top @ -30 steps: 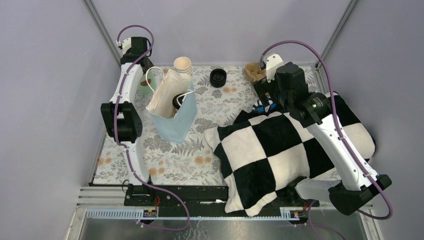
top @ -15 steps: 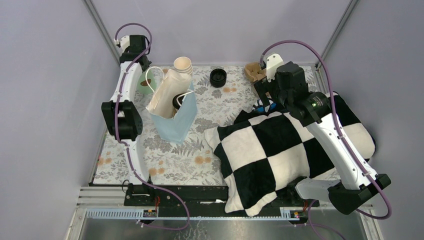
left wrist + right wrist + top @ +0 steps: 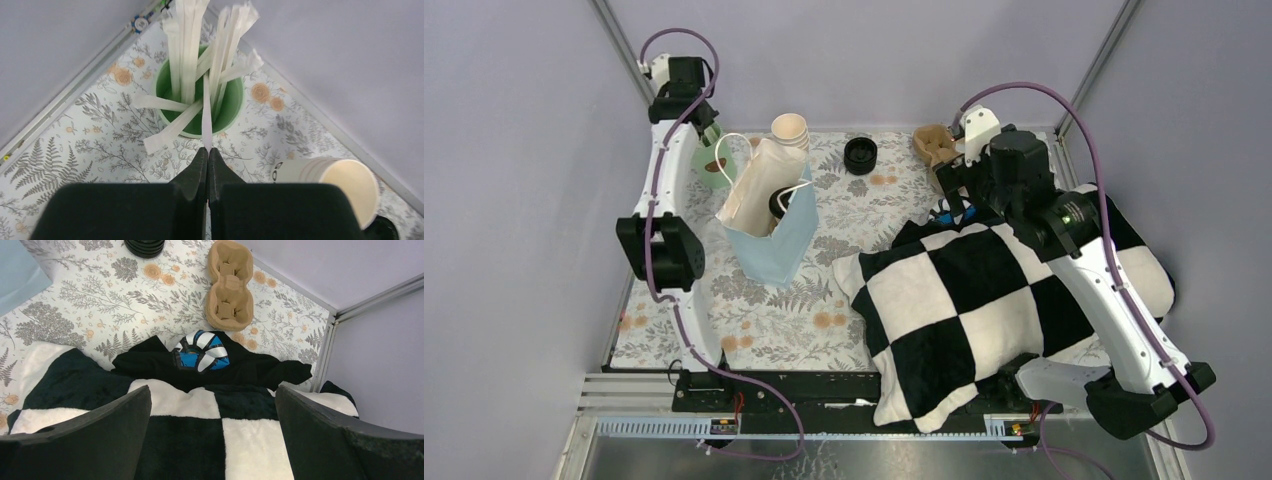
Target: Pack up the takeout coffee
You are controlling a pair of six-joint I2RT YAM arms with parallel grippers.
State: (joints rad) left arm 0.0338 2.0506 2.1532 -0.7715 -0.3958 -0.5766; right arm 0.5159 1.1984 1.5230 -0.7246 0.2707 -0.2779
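Clamping our left claw (image 3: 207,151) on one white stick (image 3: 205,112), right claw (image 3: 212,395) apart, we judged a straight lift safest.

Takeout coffee (image 3: 781,203) — black-lidded, seemingly upright inside bag (image 3: 776,252).

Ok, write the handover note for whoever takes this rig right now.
Left end effector: shut on one paper-wrapped stick standing in the mint-green cup, far left corner.
Right end effector: open, empty, above the checkered blanket, close to the cardboard cup carrier.
Takeout coffee: appears lidded and standing inside the light-blue bag.
Done: cup lidded and bagged, as far as the top view shows.
To do: probably pull the stick clear and add it to the bag.
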